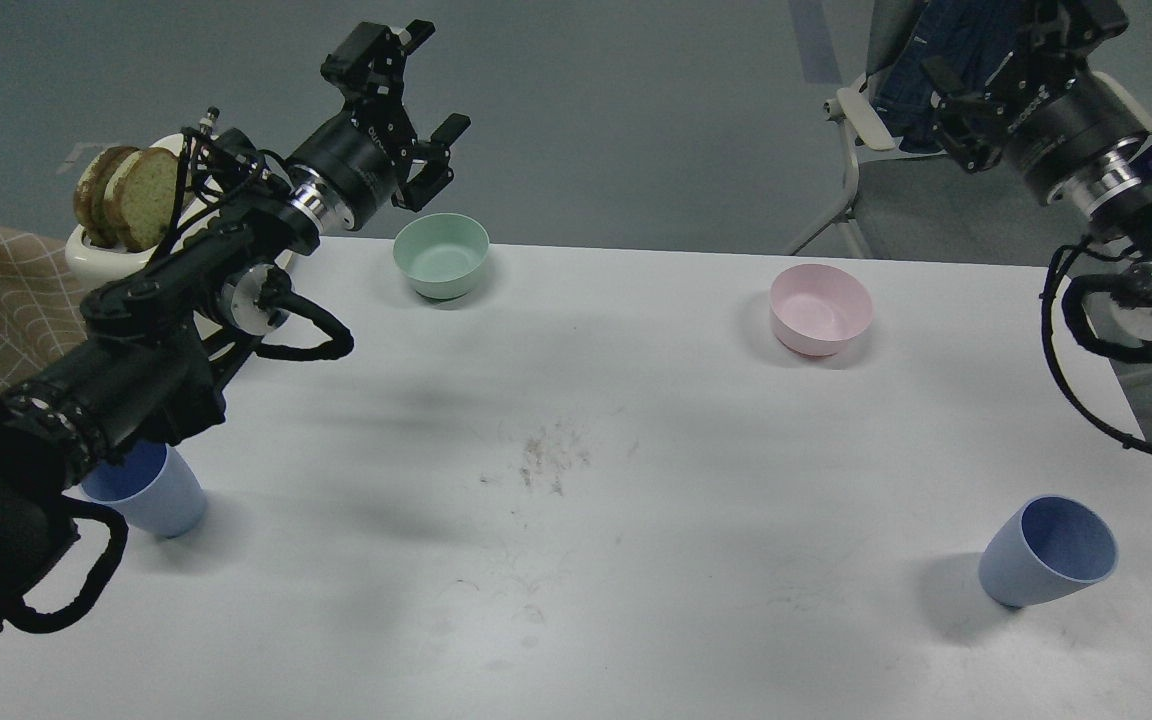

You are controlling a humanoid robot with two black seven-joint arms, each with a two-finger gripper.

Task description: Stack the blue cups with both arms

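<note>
Still apart, both cups (1046,552) (151,490) stand; left gripper (426,100) gapes empty, right gripper (976,110) unclear; the arm hiding the left cup passes well above it.

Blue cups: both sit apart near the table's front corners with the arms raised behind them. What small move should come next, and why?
Probably lower the left claw toward the left blue cup. That claw is open and empty, well above the table, and its arm partly hides the cup. The right blue cup stands untouched, far from the right claw, so nothing is grasped yet.
</note>
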